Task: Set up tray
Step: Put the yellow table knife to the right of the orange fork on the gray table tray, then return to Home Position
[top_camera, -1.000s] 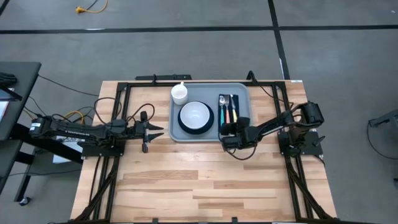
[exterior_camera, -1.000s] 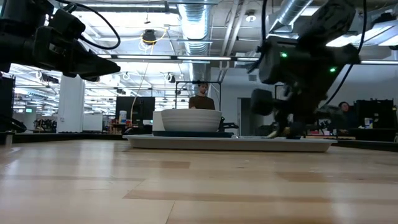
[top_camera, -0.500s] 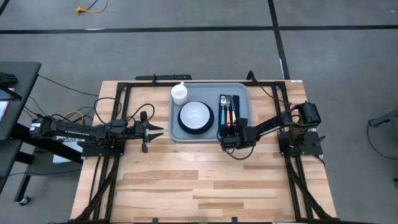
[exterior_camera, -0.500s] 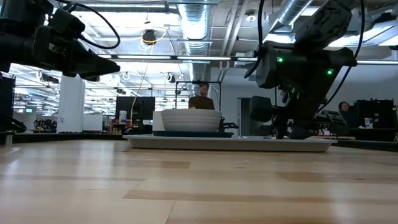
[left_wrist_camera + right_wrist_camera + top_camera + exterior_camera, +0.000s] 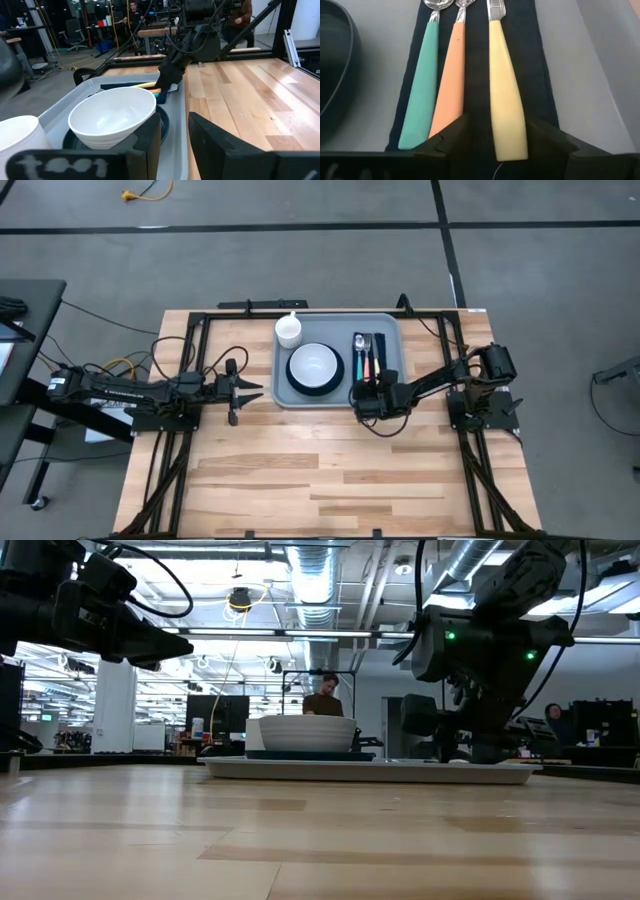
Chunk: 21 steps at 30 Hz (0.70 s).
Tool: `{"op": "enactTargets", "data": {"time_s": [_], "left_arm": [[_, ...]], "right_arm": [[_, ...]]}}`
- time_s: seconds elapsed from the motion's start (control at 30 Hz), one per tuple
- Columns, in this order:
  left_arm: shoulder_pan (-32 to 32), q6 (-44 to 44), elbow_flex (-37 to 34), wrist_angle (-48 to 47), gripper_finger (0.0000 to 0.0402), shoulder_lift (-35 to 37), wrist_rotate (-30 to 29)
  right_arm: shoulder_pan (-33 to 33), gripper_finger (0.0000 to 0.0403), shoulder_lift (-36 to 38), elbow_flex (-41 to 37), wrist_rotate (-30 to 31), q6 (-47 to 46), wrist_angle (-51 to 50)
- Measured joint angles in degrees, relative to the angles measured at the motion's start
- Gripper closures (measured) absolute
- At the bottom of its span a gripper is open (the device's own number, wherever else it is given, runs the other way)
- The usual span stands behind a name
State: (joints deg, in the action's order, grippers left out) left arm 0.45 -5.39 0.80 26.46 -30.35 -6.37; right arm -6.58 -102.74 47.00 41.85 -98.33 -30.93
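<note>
The light blue-grey tray (image 5: 340,330) lies at the table's far middle. It carries a white cup (image 5: 288,330), a white bowl (image 5: 315,365) on a dark teal plate, and a navy napkin (image 5: 475,50). Three pieces of cutlery lie side by side on the napkin, with teal (image 5: 420,85), orange (image 5: 447,80) and yellow (image 5: 505,85) handles. My right gripper (image 5: 497,125) is open, low over the napkin's near end (image 5: 365,392), its fingers on either side of the yellow handle's end. My left gripper (image 5: 245,390) waits open, left of the tray. My right gripper slants down from the tray's near side, along the cutlery. Its fingers (image 5: 540,137) stand on either side of the yellow handle's near end (image 5: 512,145), which lies flat on the napkin. Whether a finger touches the handle, I cannot tell.
The table's near half is bare wood (image 5: 320,470). Black frame rails (image 5: 190,360) run along both sides of the table and behind the tray. The bowl and cup stand left of the napkin, close to my left gripper. A person (image 5: 325,695) sits far behind the table.
My right gripper has come down onto the tray's near right part and shifted slightly toward the table's left, then kept still. The tray, bowl and cup have stayed where they were.
</note>
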Motion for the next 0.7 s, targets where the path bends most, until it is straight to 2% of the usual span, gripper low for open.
{"op": "enactTargets", "data": {"time_s": [0.27,0.7], "left_arm": [[0.0,0.0,0.0,0.0,0.0312,0.0,0.0],[0.0,-1.3,0.0,0.8,0.0312,0.0,-0.6]], "right_arm": [[0.0,0.0200,0.0,2.5,-0.4,1.3,-4.9],[0.0,0.0220,0.0,13.1,0.9,2.5,-26.3]]}}
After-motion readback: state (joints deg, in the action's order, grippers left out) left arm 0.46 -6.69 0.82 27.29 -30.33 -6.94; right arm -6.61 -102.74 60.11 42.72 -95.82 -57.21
